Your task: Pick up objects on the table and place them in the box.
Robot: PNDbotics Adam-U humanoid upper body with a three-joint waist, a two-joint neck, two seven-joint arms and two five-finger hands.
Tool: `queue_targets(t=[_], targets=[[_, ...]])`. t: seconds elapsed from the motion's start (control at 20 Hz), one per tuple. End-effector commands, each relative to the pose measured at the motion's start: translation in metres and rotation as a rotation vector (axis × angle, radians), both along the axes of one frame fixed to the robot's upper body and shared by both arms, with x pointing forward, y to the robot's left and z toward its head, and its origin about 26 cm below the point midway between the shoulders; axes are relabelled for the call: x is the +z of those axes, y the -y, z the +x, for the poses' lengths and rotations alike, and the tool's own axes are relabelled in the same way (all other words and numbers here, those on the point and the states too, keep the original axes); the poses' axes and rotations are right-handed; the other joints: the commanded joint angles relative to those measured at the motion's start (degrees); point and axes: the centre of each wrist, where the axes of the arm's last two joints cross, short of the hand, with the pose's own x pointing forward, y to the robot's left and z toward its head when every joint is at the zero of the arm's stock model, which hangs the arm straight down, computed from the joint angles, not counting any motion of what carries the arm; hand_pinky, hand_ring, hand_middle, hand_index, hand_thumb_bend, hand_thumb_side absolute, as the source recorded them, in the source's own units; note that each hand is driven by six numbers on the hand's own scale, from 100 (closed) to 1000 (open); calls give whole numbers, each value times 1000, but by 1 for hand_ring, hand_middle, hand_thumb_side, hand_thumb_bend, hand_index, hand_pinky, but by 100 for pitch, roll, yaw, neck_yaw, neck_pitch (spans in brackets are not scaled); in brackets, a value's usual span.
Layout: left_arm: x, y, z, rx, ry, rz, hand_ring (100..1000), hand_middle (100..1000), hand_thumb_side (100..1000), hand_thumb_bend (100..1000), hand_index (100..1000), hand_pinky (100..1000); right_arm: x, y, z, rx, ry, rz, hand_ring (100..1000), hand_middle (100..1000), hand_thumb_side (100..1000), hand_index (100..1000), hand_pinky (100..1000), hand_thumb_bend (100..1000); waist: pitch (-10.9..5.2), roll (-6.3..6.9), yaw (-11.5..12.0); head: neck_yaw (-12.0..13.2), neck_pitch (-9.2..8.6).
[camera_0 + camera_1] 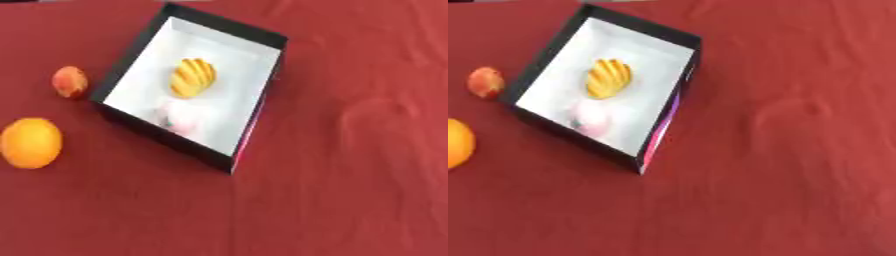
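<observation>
Fingers: neither of my hands is showing, so I cannot tell their state. Orange (31,143) and peach (70,82) are lying left of the box (131,55), well apart from it; my left arm is looking nearer.

Even, soft light, fairly bright; no glare. Both views blurred throughout, edges smeared. Box (262,37) interior washed pale; faint shadow under its near wall on the table (350,190).
</observation>
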Motion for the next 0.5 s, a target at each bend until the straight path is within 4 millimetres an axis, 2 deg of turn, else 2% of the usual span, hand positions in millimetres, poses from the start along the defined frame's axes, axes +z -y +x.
queue_targets(t=[0.05,0.5], targets=[[-3,-3,10,9,3,-12,787,763,100,500,863,843,7,1,-2,-3,8,-6,740,729,634,871,979,100,-198,67,-18,54,-58],[-18,19,44,-50,-5,-9,789,764,100,530,868,843,2,4,1,0,-20,20,730,718,651,866,980,100,-189,67,-57,105,-63]])
